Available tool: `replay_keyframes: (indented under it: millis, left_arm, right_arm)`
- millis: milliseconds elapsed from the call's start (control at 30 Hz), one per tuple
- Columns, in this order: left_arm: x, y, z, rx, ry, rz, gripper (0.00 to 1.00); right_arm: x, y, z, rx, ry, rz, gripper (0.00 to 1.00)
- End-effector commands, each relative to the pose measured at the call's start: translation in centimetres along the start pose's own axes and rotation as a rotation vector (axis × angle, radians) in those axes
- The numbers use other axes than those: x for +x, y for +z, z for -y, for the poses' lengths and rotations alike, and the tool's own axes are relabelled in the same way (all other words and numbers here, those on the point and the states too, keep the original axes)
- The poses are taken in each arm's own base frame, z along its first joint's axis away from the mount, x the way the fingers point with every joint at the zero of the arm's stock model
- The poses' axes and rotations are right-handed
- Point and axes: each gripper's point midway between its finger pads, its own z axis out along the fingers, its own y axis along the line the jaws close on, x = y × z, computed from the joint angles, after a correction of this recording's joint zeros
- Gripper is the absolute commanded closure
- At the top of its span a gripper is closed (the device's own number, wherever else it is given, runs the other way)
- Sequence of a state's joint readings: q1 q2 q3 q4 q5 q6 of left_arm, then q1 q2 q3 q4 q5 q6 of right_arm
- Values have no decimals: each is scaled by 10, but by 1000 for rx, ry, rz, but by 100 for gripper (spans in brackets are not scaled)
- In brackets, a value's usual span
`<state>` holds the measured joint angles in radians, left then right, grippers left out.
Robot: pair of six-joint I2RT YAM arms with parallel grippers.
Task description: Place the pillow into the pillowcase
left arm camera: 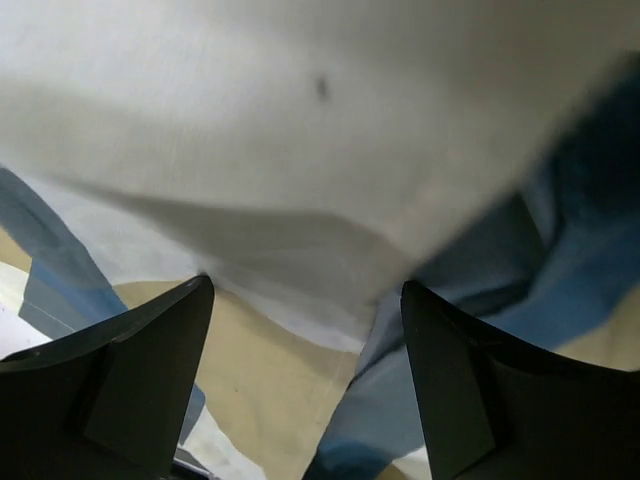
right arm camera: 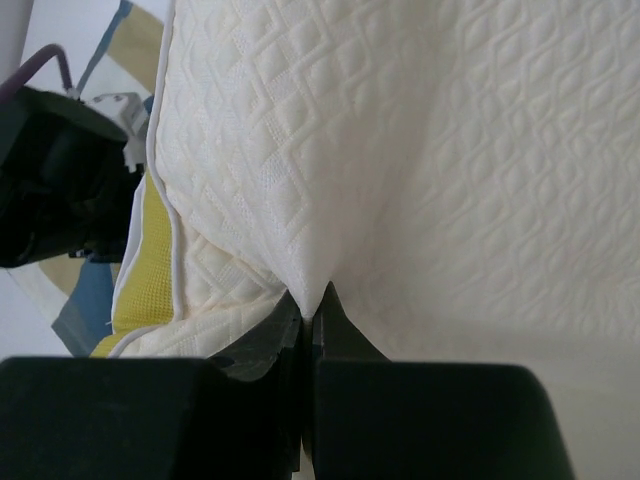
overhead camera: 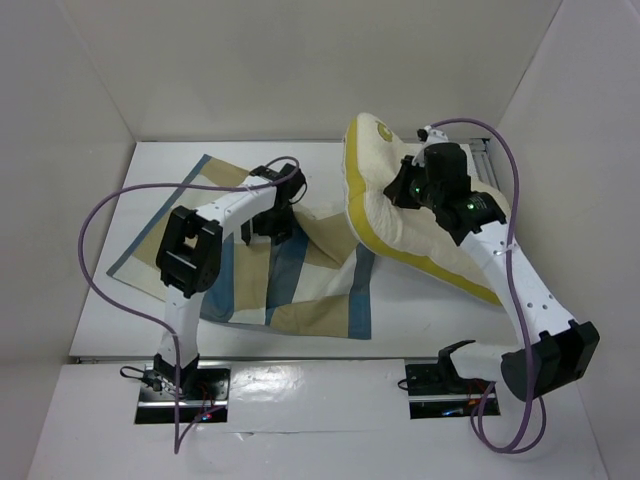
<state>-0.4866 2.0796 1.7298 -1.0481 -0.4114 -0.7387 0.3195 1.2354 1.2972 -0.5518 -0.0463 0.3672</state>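
— Where's the pillow (overhead camera: 372, 185)?
— Upper right of the top view, propped at a tilt, long axis running down to the right, yellow edge facing the pillowcase (overhead camera: 290, 285) spread to its left on the tabletop (overhead camera: 100, 335). My right gripper (right arm camera: 312, 300) pinches its cream fabric, arm reaching over it
— And the left?
— My left gripper (left arm camera: 305, 300) is spread, low over the checks

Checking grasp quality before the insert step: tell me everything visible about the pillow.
The pillow is a large soft cushion of cream fabric quilted in a diamond pattern, with a yellow side band edged in white piping. It lies on the far right of the table, outside the pillowcase. Its yellow edge faces the case and seems to meet the case's right side. The right gripper is shut, pinching a small fold of the quilted face.
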Motion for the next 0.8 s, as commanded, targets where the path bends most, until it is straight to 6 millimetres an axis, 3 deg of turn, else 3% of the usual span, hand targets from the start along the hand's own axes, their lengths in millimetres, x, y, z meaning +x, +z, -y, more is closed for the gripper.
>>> replay_keyframes:
  millis: [0, 100, 200, 233, 267, 367, 400, 433, 467, 533, 567, 667, 767]
  left_arm:
    - [-4, 4, -14, -85, -59, 25, 12]
    - [1, 9, -15, -98, -50, 10, 17]
    - [-2, 10, -23, -129, -64, 20, 32]
    - [0, 7, -26, -135, -72, 13, 40]
    - [-3, 4, -34, -149, -81, 19, 61]
    - [-14, -20, -42, -104, -124, 68, 98]
    - [-13, -25, -44, -78, -109, 56, 100]
    - [-16, -42, -46, -31, -114, 80, 100]
    - [-18, -52, -43, 27, -120, 79, 100]
    - [-13, -66, -37, 128, -69, 81, 100]
    - [-12, -83, -34, 225, -73, 84, 100]
    - [-7, -94, -31, 321, -40, 73, 100]
    - [4, -100, -23, 394, -3, 30, 100]
  right_arm:
    - [-3, -3, -22, -84, -41, 23, 100]
    - [4, 1, -17, -67, -40, 9, 100]
    - [3, 1, -15, -58, -40, 12, 100]
    - [3, 1, -15, -58, -40, 12, 100]
    - [0, 0, -17, -62, -40, 21, 100]
    - [7, 0, -34, -142, -70, -11, 100]
    - [9, 0, -41, -175, -103, -11, 100]
    - [16, 1, -54, -232, -121, -37, 100]
    - [30, 0, -74, -292, -156, -74, 100]
    - [52, -2, -94, -347, -220, -117, 100]
    - [79, -7, -110, -384, -266, -173, 100]
    - [122, -16, -128, -404, -348, -247, 100]
    - [148, -21, -140, -425, -411, -292, 100]
